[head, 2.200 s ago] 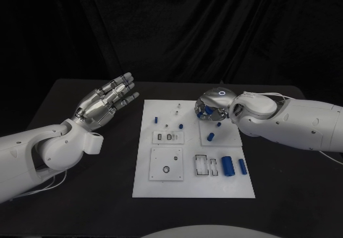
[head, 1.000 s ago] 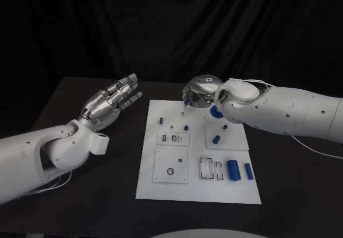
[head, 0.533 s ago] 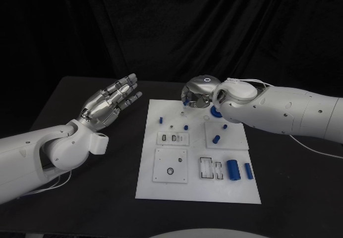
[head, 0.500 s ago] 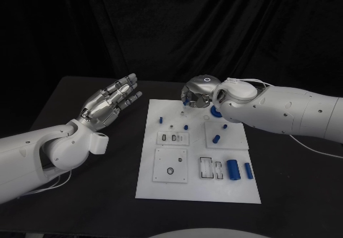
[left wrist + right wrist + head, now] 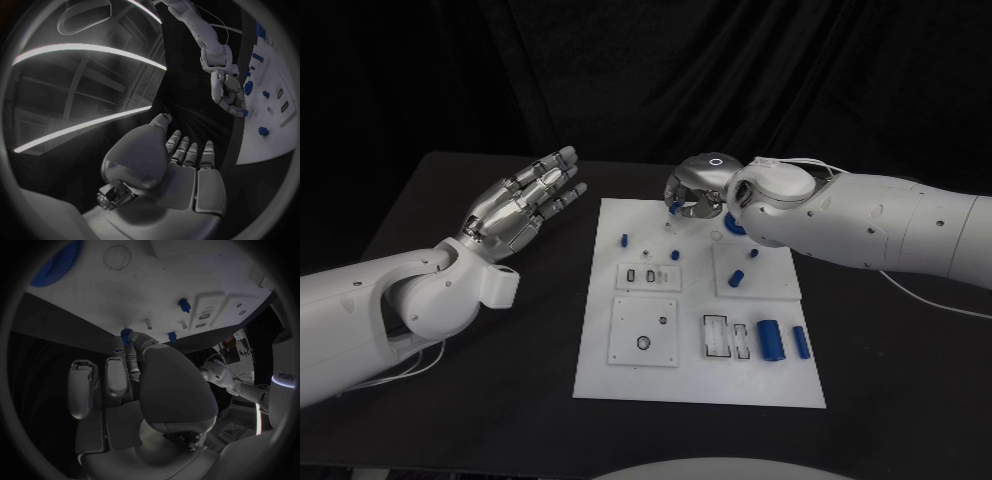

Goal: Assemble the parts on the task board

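Right hand pinches a small blue gear, having carried it to the task board's far edge; a white peg stands just beyond its fingertips. Left hand stays spread, empty.

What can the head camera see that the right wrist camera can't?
The head camera adds two big blue cylinders, lying side by side near the right edge of the white task board. The right wrist camera adds a close look at the small blue toothed piece pinched in the fingers of the right hand. Both show the task board and the right hand.
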{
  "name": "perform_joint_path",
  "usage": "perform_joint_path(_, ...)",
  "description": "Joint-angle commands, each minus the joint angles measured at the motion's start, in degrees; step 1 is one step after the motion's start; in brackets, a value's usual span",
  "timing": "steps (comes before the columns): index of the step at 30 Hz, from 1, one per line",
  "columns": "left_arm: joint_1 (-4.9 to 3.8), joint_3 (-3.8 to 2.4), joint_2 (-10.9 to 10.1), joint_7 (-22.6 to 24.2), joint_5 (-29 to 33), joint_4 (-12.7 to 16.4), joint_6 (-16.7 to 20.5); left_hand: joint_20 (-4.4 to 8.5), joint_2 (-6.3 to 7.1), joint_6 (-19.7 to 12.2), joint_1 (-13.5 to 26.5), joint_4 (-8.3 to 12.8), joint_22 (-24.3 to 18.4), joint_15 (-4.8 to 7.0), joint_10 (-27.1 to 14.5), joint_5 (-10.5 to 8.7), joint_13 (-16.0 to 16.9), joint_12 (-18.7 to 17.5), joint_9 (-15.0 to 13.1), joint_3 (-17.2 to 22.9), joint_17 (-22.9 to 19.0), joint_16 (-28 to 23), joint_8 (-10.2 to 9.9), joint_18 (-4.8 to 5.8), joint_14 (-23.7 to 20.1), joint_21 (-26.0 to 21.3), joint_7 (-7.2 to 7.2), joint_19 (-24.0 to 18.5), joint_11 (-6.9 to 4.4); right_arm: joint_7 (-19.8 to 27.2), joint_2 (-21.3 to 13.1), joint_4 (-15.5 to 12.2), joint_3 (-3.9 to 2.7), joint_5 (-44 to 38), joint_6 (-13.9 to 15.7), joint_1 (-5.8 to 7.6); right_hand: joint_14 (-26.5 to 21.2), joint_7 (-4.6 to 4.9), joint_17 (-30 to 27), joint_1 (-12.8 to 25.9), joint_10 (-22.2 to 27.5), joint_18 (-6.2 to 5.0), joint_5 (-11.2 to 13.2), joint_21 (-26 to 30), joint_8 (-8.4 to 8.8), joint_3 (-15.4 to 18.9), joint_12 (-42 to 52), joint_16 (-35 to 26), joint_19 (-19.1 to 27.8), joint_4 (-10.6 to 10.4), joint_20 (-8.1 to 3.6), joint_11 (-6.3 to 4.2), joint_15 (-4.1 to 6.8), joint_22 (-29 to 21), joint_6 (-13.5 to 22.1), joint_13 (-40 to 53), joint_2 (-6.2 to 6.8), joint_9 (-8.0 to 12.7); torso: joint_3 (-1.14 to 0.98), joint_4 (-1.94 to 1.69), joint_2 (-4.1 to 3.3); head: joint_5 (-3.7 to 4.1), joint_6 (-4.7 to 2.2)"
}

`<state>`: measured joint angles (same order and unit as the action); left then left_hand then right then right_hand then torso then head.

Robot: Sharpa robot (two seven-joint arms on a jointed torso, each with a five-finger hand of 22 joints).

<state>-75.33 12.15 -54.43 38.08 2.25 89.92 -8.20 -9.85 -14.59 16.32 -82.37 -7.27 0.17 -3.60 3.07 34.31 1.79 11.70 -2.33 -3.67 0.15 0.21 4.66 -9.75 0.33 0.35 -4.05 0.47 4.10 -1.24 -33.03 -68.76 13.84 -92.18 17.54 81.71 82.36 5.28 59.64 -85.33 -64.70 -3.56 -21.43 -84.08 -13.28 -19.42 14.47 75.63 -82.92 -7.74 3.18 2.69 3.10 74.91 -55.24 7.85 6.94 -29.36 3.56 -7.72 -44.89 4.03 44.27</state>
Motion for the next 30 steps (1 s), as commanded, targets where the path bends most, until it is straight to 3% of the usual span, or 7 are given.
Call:
perform_joint_path(1,-0.05,-0.05,0.15,0.16,-0.16,0.0,-1.05,-0.58,-0.23,0.05,0.12,0.09,0.06,-0.37,-0.15,-0.14,-0.04,-0.13,-0.04,0.35,0.1,0.06,0.2,-0.54,0.06,-0.09,-0.49,-0.09,0.55,-0.86,0.31,0.59,-0.04,-0.14,-1.23,-0.32,-0.14,-0.01,-0.08,-0.17,0.8,0.85,0.1,0.48,0.66,-0.15,-0.66,-0.25,0.21,0.19,0.46,0.08,-0.4,5.99,0.43,-0.06,-0.05,0.17,0.01,0.0,-0.01,-0.01,0.13)
perform_joint_path(16,-0.04,-0.05,0.33,-0.23,-0.16,-0.29,-1.39,-0.91,-0.34,0.09,0.16,0.19,0.1,-0.76,-0.03,-0.12,0.01,0.14,-0.06,0.67,0.21,0.2,0.25,-0.55,0.26,-0.04,-0.6,0.0,0.86,-1.14,1.39,2.32,-0.05,-1.93,-1.16,-1.15,-0.53,-0.28,-0.4,-0.15,2.29,0.75,0.13,0.79,2.07,-0.22,-1.68,-0.49,0.55,0.23,0.64,0.28,-0.54,5.76,1.52,0.06,-0.16,0.56,0.02,-0.04,0.01,-0.01,0.3)
perform_joint_path(18,-0.04,-0.05,0.33,-0.3,-0.16,-0.36,-1.41,-0.91,-0.34,0.09,0.16,0.19,0.1,-0.76,-0.03,-0.12,0.01,0.14,-0.06,0.67,0.21,0.2,0.25,-0.55,0.26,-0.04,-0.6,0.0,0.86,-1.01,1.46,2.37,-0.05,-2.1,-1.17,-1.22,-0.81,-1.63,-0.7,0.18,4.13,0.69,1.35,1.04,4.4,-0.29,-2.59,-0.68,0.79,-0.03,0.86,0.65,-0.82,5.61,4.62,0.13,0.04,1.53,0.03,0.01,0.02,-0.07,0.39)
perform_joint_path(21,-0.04,-0.05,0.3,-0.35,-0.16,-0.38,-1.39,-0.91,-0.34,0.09,0.16,0.19,0.1,-0.76,-0.03,-0.12,0.01,0.14,-0.06,0.67,0.21,0.2,0.25,-0.55,0.26,-0.04,-0.6,0.0,0.86,-0.97,1.48,2.39,-0.05,-2.21,-0.92,-1.26,-1.31,-2.8,-1.33,0.72,7.33,0.51,4.15,1.58,7.31,-0.25,-4.02,-1.09,1.34,-0.51,1.16,1.03,-1.18,5.12,8.49,0.04,0.51,3.09,0.03,0.0,0.01,-0.01,0.41)
perform_joint_path(22,-0.04,-0.05,0.28,-0.36,-0.16,-0.38,-1.38,-0.91,-0.34,0.09,0.16,0.19,0.1,-0.76,-0.03,-0.12,0.01,0.14,-0.06,0.67,0.21,0.2,0.25,-0.55,0.26,-0.04,-0.6,0.0,0.86,-0.99,1.46,2.39,-0.05,-2.22,-0.75,-1.27,-1.62,-4.06,-1.74,0.88,9.43,0.39,4.91,1.97,8.94,-0.19,-4.93,-1.35,1.73,-0.66,1.34,1.28,-1.35,4.76,10.89,-0.13,0.78,4.11,0.03,0.0,0.01,-0.01,0.41)
perform_joint_path(27,-0.04,-0.05,0.05,-0.45,-0.16,-0.29,-1.29,-0.91,-0.34,0.09,0.16,0.19,0.1,-0.76,-0.03,-0.12,0.01,0.14,-0.06,0.67,0.21,0.2,0.25,-0.55,0.26,-0.04,-0.6,0.0,0.86,-1.08,0.9,2.07,-0.1,-2.28,1.04,-1.24,-3.33,-5.82,-4.36,0.63,16.26,-0.24,5.83,3.97,9.69,1.24,-6.97,-2.96,3.68,-0.06,1.71,1.47,-1.63,2.88,16.21,-0.3,0.82,7.29,0.02,-0.01,0.02,-0.01,0.31)
perform_joint_path(30,-0.03,-0.05,-0.24,-0.55,-0.16,-0.17,-1.17,-0.91,-0.34,0.09,0.16,0.19,0.1,-0.76,-0.03,-0.12,0.01,0.14,-0.06,0.67,0.21,0.2,0.25,-0.55,0.26,-0.04,-0.6,0.0,0.86,-1.11,-0.01,1.21,-0.19,-2.29,2.76,-0.89,-3.99,-5.62,-5.42,0.3,17.58,-0.46,5.61,4.73,9.57,1.73,-6.93,-3.65,4.37,0.3,1.76,1.44,-1.66,2.22,16.32,-0.12,0.6,7.96,0.02,0.04,0.02,0.02,0.06)
